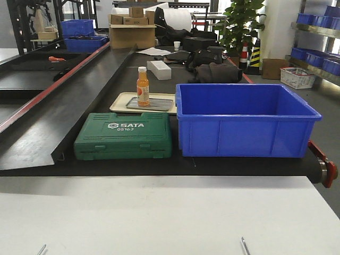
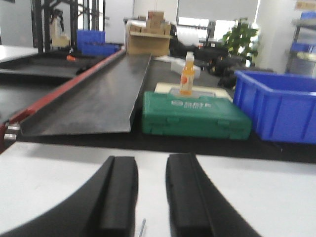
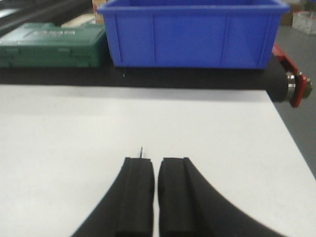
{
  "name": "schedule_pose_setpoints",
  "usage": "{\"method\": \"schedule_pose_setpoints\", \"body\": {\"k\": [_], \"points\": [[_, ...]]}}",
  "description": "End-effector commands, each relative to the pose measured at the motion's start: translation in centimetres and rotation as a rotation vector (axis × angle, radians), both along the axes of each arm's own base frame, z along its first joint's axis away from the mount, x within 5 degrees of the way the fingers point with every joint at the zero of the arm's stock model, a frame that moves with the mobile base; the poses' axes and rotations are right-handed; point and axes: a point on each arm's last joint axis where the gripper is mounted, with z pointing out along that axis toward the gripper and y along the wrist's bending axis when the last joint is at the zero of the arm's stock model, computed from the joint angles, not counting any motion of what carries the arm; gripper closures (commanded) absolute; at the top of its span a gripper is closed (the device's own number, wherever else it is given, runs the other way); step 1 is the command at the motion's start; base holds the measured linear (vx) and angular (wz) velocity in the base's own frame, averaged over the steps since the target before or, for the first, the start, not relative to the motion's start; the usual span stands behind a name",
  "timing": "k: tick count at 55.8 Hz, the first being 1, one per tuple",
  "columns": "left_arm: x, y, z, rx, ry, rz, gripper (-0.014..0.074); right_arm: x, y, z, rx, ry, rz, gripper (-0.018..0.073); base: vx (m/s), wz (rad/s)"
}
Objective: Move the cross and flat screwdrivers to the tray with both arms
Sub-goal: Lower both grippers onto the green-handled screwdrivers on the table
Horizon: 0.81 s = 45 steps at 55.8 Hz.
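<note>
Low over the white table (image 1: pixel 170 212), both my grippers point level toward the belt (image 1: pixel 95 85). On the left gripper (image 2: pixel 150 163) the jaws stand apart with a clear gap. The left screwdriver (image 2: pixel 142 228) shows only as a thin shaft low in that gap, and I can't tell whether they're pinching it. On the right gripper (image 3: pixel 157 162) the jaws are squeezed to a slit. The right screwdriver (image 3: pixel 141 151) pokes its tip out just past them, but that one isn't clamped. From the front camera, both shaft tips rise at the table's near edge, well apart.

Beyond the table runs the black belt, and behind it a cluttered workshop with cardboard boxes (image 1: pixel 132 34) and a plant (image 1: pixel 239 21).

Count: two screwdrivers, and up front one green case (image 1: pixel 123 136) just beside one blue bin (image 1: pixel 244 122). Behind the case, one orange bottle (image 1: pixel 143 86) stands upright in one beige tray (image 1: pixel 119 103).
</note>
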Motion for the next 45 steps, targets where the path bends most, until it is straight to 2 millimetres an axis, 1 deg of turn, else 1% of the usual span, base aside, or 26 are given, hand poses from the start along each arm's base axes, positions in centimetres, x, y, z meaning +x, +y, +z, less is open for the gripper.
{"method": "schedule_pose_setpoints", "body": {"k": [1,7,11,14,19,23,30,34,39,45], "points": [[1.6,0.0,0.6,0.009,0.028,0.001,0.0223,1.5,0.2,0.8,-0.017,-0.025,0.007,0.0258,0.0,0.0],[2.9,0.0,-0.5,0.0,0.125,0.001,0.0222,2.6,0.3,-0.5,-0.025,0.065,0.009,0.0183,0.0,0.0],[3.7,0.0,-1.3,0.0,0.193,0.001,0.0223,3.3,0.3,-1.2,0.005,0.113,-0.002,0.0166,0.0,0.0],[4.2,0.0,-1.6,-0.01,0.252,0.002,0.0216,3.7,0.4,-1.6,0.059,0.158,-0.026,0.0164,0.0,0.0],[5.3,0.1,-1.3,0.0,0.381,0.001,0.0188,4.7,0.4,-1.5,0.09,0.257,-0.05,0.0164,0.0,0.0],[6.5,0.1,-0.3,0.017,0.469,-0.003,0.0157,5.8,0.5,-0.9,0.073,0.345,-0.054,0.0164,0.0,0.0],[9.6,0.3,1.4,0.091,0.607,-0.012,0.0102,7.9,0.7,0.4,0.033,0.452,-0.049,0.0164,0.0,0.0],[11.4,0.4,1.8,0.116,0.684,-0.01,0.0086,8.9,0.8,1.0,0.007,0.475,-0.041,0.0164,0.0,0.0],[13.9,0.6,1.4,0.138,0.795,-0.014,0.0082,10.0,0.9,1.3,-0.009,0.462,-0.031,0.0164,0.0,0.0],[17.3,0.6,-0.1,0.203,0.918,-0.053,0.0082,10.5,1.0,1.2,-0.02,0.437,-0.022,0.0165,0.0,0.0]]}}
